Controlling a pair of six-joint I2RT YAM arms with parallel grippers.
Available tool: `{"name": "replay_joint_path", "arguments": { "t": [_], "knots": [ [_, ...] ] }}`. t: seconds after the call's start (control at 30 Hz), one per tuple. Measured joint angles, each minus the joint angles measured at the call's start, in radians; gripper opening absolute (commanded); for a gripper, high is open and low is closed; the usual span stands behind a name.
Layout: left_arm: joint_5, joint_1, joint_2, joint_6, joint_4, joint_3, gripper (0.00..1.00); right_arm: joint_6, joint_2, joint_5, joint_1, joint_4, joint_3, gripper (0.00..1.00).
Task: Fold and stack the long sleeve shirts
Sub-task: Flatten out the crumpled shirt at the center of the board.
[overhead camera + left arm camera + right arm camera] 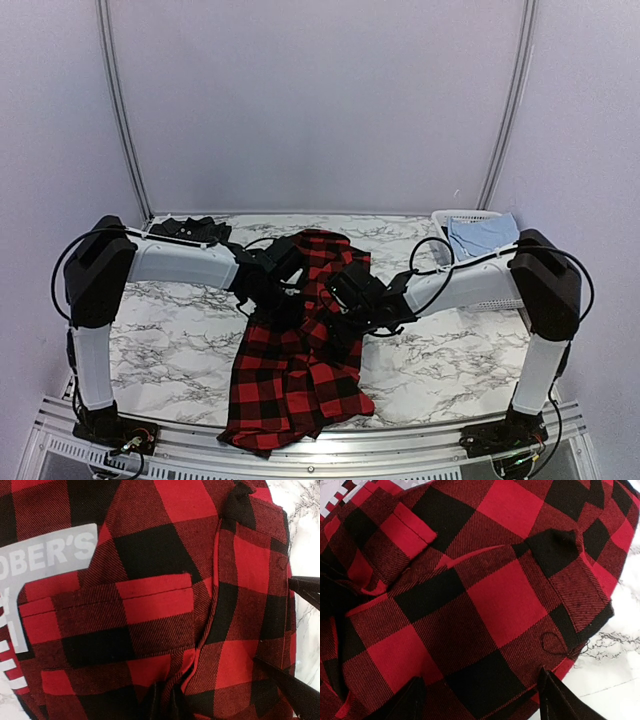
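A red-and-black plaid shirt [295,370] is spread, unfolded, from the near edge of the table [450,370] almost to its far edge. A ridge of cloth seems pinched by the left gripper [165,705]; the right gripper [480,680] is held agape above it. Folding is judged just begun; a second hold is called for next. "OBER'S" is legible on the patch [55,555]. A charcoal shirt [190,230] lies far left.

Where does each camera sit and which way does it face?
Top external: above and behind, looking down at the marble table; left arm, right arm show.
Left wrist: close over the plaid shirt; left gripper pinches fabric at bottom.
Right wrist: close over the same shirt; right gripper open at bottom.
All three share the plaid shirt.
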Motion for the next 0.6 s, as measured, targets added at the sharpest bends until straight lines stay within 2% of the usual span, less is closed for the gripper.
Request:
{"name": "replay_joint_path", "arguments": {
  "t": [0.2, 0.47, 0.6],
  "knots": [
    [-0.085, 0.007, -0.116, -0.01, -0.003, -0.048, 0.0, -0.048, -0.005, -0.01, 0.023, 0.003, 0.012, 0.83],
    [-0.169, 0.046, -0.231, -0.034, -0.003, -0.073, 0.0, -0.1, 0.004, -0.041, 0.083, 0.018, 0.088, 0.88],
    [-0.184, 0.079, -0.246, -0.037, -0.006, -0.079, 0.0, -0.082, 0.005, 0.01, 0.087, 0.011, 0.095, 0.88]
  ]
}}
